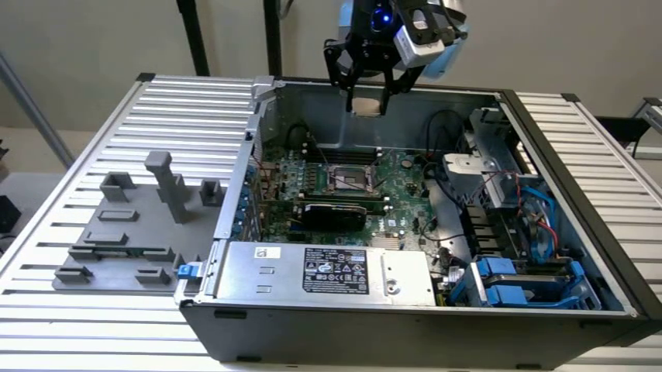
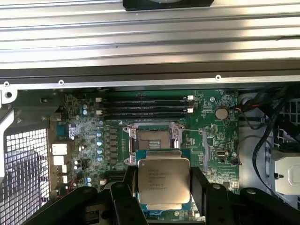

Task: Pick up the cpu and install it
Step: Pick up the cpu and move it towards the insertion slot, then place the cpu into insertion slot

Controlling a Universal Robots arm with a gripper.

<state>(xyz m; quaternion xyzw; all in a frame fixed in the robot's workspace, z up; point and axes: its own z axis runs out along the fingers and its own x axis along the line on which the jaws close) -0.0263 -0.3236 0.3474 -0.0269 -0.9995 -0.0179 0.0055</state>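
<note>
My gripper (image 1: 367, 94) hangs high above the open computer case, shut on the cpu (image 1: 365, 105), a small square chip with a silver-beige top. In the wrist view the cpu (image 2: 163, 182) sits flat between the two dark fingers (image 2: 200, 187), its printed metal lid facing the camera. Below it lies the green motherboard (image 2: 211, 136) with the dark metal-framed socket (image 2: 153, 140), which stands open and bare. In the exterior view the socket (image 1: 349, 180) is near the middle of the board, well below the held chip.
The case (image 1: 414, 325) rests on a ribbed metal table (image 1: 114, 155). A grey fixture with plastic blocks (image 1: 139, 225) stands at the exterior view's left. A power supply (image 1: 321, 271), blue drive bays (image 1: 517, 283) and loose cables (image 1: 497, 201) crowd the case's near and right sides.
</note>
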